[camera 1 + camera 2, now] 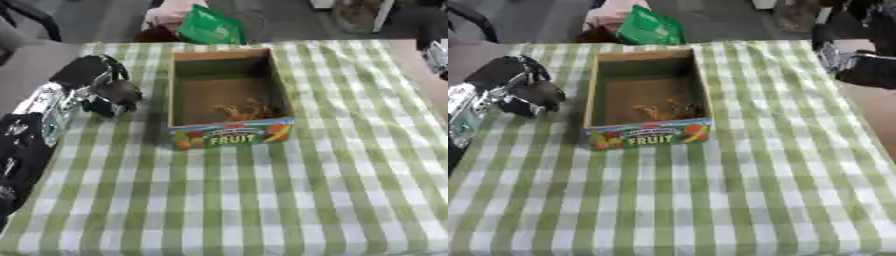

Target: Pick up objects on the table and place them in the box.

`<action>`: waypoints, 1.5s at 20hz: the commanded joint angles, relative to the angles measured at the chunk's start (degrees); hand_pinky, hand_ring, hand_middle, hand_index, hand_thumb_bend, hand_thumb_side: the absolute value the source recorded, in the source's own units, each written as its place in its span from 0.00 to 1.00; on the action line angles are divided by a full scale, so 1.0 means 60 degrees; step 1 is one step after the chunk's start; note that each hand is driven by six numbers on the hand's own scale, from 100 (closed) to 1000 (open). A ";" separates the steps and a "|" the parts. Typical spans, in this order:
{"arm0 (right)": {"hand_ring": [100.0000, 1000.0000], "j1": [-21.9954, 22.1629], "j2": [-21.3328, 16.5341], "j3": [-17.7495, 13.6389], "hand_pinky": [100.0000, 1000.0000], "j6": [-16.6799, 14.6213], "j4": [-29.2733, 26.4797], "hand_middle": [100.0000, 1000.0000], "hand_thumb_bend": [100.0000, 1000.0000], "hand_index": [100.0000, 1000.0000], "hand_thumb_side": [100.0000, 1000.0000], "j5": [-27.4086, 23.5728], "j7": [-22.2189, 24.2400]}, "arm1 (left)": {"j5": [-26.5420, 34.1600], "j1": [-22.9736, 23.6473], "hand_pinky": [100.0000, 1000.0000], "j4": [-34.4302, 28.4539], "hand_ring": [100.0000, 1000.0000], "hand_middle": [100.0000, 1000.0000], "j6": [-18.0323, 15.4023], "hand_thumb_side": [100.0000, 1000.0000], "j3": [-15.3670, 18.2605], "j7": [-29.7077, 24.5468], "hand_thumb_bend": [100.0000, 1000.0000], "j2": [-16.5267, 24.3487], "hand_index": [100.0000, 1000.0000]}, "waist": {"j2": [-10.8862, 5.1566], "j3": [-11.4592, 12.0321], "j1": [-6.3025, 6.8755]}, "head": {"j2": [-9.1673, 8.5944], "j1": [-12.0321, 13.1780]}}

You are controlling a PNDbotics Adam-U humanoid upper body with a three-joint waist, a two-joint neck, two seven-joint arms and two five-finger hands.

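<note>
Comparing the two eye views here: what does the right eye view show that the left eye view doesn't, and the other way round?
Only the right eye view shows much of the right hand, dark, at the table's far right edge; its fingers are unreadable. Only the left eye view shows the left arm running down the left edge. Both share the left hand beside the box, small brownish things inside the box, the checked cloth and a green bag behind.

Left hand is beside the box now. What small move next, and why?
Probably raise the left hand over the box and drop in what it holds. It sits left of the box with a dark brown thing in its grip, something brownish already lies inside, and the checked cloth shows no loose objects.
</note>
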 commanded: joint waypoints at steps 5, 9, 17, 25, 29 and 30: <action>0.96 -0.0113 -0.0177 -0.0091 0.86 0.0013 -0.0127 0.79 0.00 0.89 0.16 -0.0046 -0.0024 | 0.0908 -0.0328 0.44 -0.0925 0.08 0.08 0.0531 0.07 0.0308 0.0078 0.16 0.0399 0.47 | -0.0170 0.0021 0.0000 | 0.0006 -0.0022; 0.96 -0.0089 -0.0184 -0.0090 0.86 0.0014 -0.0127 0.79 0.00 0.88 0.16 -0.0042 -0.0031 | 0.1454 -0.0559 0.44 -0.1718 0.07 0.08 0.0873 0.06 0.0403 0.0047 0.14 0.0429 0.46 | -0.0200 0.0021 0.0012 | 0.0019 -0.0020; 0.96 -0.0154 -0.0102 -0.0002 0.85 -0.0009 -0.0213 0.79 0.00 0.88 0.14 -0.0121 0.0029 | 0.2701 -0.1052 0.47 -0.2586 0.11 0.10 0.0890 0.05 -0.0057 -0.0067 0.15 -0.0147 0.48 | -0.0263 -0.0099 0.0008 | 0.0030 0.0077; 0.94 -0.0475 0.0166 0.0264 0.85 -0.0086 -0.0595 0.78 0.00 0.88 0.08 -0.0329 0.0197 | 0.2846 -0.1571 0.49 -0.2231 0.14 0.12 0.0393 0.05 -0.0745 -0.0508 0.17 -0.1369 0.49 | -0.0275 -0.0403 -0.0052 | -0.0007 0.0306; 0.94 -0.0592 0.0272 0.0353 0.84 -0.0122 -0.0791 0.78 0.00 0.88 0.06 -0.0420 0.0274 | 0.2417 -0.1584 0.52 -0.1899 0.22 0.19 -0.0003 0.07 -0.1039 -0.0630 0.20 -0.1831 0.51 | -0.0260 -0.0516 -0.0073 | -0.0035 0.0369; 0.94 -0.0596 0.0296 0.0363 0.84 -0.0117 -0.0818 0.78 0.00 0.87 0.06 -0.0433 0.0288 | 0.2281 -0.1534 0.52 -0.1789 0.24 0.21 -0.0099 0.07 -0.1118 -0.0689 0.21 -0.1933 0.52 | -0.0252 -0.0530 -0.0072 | -0.0039 0.0380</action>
